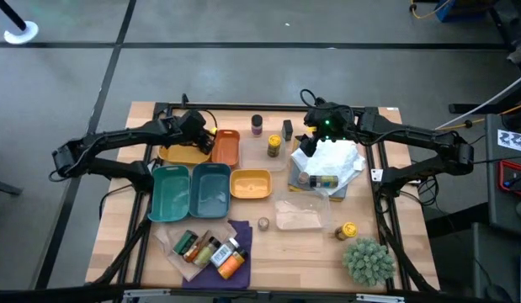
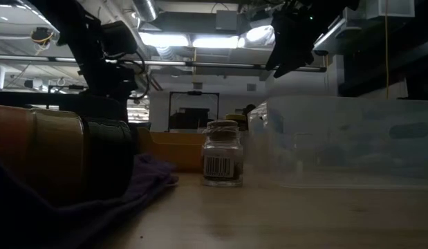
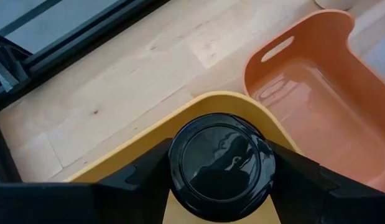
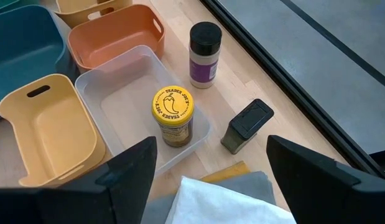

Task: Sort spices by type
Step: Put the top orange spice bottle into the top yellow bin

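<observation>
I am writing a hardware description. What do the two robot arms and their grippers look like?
Both arms are dark, slender and jointed, with black cables along them. The left gripper and right gripper have two broad black fingers. A small green light glows on the right wrist.

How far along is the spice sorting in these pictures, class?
Done: one yellow-capped jar stands in the clear tray. In hand: the left gripper holds a black-capped jar over the yellow tray; the right gripper hangs open. Left: the jars on the purple cloth.
</observation>
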